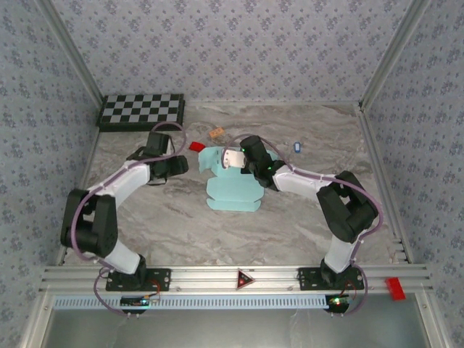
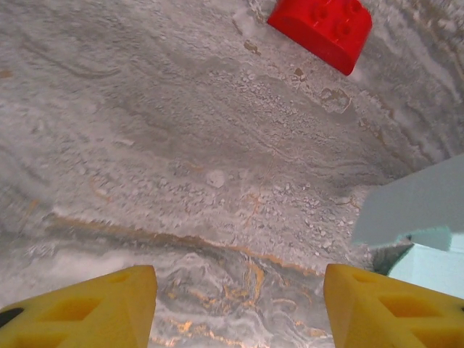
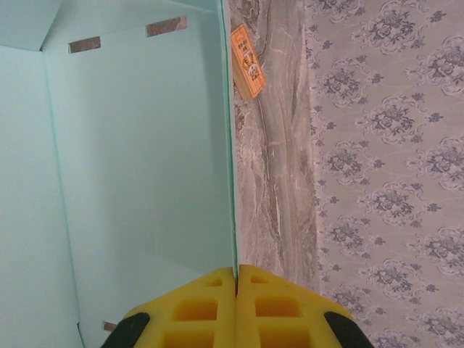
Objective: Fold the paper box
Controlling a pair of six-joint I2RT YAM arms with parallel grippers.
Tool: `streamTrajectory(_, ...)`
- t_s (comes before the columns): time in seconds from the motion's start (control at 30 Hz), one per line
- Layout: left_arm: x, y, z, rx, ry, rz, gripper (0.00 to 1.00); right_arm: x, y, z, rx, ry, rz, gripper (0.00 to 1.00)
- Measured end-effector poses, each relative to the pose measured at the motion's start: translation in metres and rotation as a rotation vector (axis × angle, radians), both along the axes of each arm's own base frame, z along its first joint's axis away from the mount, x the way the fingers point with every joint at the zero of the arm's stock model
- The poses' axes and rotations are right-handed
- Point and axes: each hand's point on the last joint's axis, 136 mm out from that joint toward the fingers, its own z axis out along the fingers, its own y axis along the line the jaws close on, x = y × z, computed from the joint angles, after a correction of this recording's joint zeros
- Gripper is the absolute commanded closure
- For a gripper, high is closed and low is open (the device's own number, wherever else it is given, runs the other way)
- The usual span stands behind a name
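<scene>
The paper box (image 1: 230, 190) is a pale aqua die-cut sheet lying mid-table, its far part raised. My right gripper (image 1: 233, 159) is shut on one upright panel of it; in the right wrist view the yellow fingers (image 3: 210, 308) pinch the thin edge of the paper box (image 3: 138, 167). My left gripper (image 1: 183, 165) stands just left of the sheet. In the left wrist view its yellow fingers (image 2: 87, 308) are spread wide over bare table, with nothing between them. A corner of the paper box (image 2: 420, 206) shows at the right there.
A small red block (image 1: 196, 146) lies at the sheet's far left, also seen as the red block (image 2: 322, 25). A tan wooden block (image 1: 216, 133) lies behind it. A checkerboard (image 1: 141, 110) sits far left, a small blue-white object (image 1: 297, 147) far right.
</scene>
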Motion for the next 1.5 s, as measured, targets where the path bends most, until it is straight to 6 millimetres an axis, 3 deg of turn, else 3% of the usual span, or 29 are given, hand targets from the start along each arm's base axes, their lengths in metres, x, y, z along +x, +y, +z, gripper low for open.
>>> streamTrajectory(0.6,0.036,-0.028,-0.024,-0.031,0.034,-0.136,0.38,0.000,0.000,0.000,0.005,0.004,-0.005,1.00)
streamTrajectory(1.33,0.043,-0.073,-0.001,-0.200,-0.093,-0.368,0.41,0.001,-0.001,0.000,0.011,0.002,-0.017,1.00)
streamTrajectory(1.5,0.033,-0.080,-0.011,-0.238,-0.108,-0.422,0.44,0.001,0.001,-0.001,0.012,0.001,-0.015,1.00)
